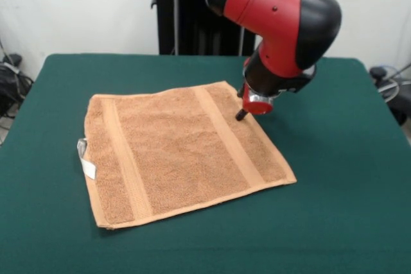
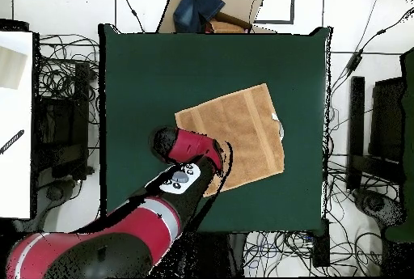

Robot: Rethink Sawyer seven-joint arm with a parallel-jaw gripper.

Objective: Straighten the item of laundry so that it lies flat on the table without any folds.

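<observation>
Hand (image 1: 241, 115) tip rests low on the towel (image 1: 180, 152), touching it near its far right corner, by the right woven band; its fingers are spread. Towel lies spread flat on the green worktop (image 1: 334, 210), white loop tag (image 1: 85, 158) on its left edge.

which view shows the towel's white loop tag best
The front view: the white loop tag sticks out clearly from the orange-tan terry towel's edge. The overhead view shows it only as a small pale speck at the towel's edge.
</observation>
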